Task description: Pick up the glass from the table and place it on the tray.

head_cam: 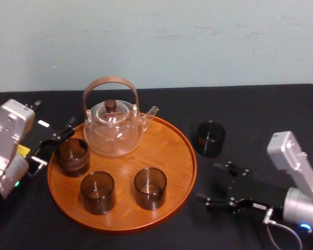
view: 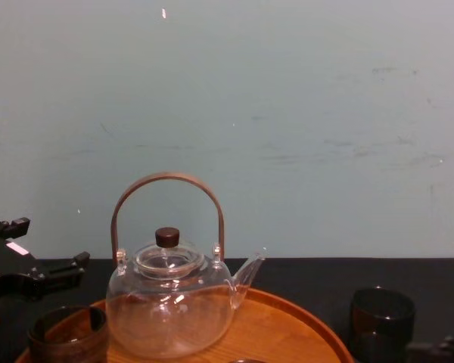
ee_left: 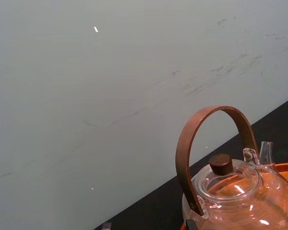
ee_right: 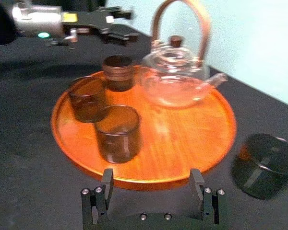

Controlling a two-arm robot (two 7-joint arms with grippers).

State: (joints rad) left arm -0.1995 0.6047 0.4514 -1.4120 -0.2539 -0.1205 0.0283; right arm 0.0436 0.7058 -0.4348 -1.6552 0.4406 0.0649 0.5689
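A dark glass [head_cam: 209, 138] [ee_right: 264, 165] [view: 381, 319] stands on the black table [head_cam: 261, 112], just right of the round wooden tray [head_cam: 172, 156] [ee_right: 182, 153]. Three more dark glasses stand on the tray: one at its left rim [head_cam: 71, 156] [view: 68, 339] and two near its front [head_cam: 97, 191] [head_cam: 150, 187]. My right gripper [head_cam: 213, 183] [ee_right: 151, 184] hovers open over the table, in front of the lone glass, with nothing in it. At the tray's left edge, my left gripper [head_cam: 55, 146] [view: 34, 253] is open beside the rim glass.
A clear glass teapot [head_cam: 113, 130] [ee_left: 235, 191] [view: 170, 302] with a brown hoop handle fills the tray's back left. A pale wall rises behind the table. Bare black cloth lies to the right of and behind the lone glass.
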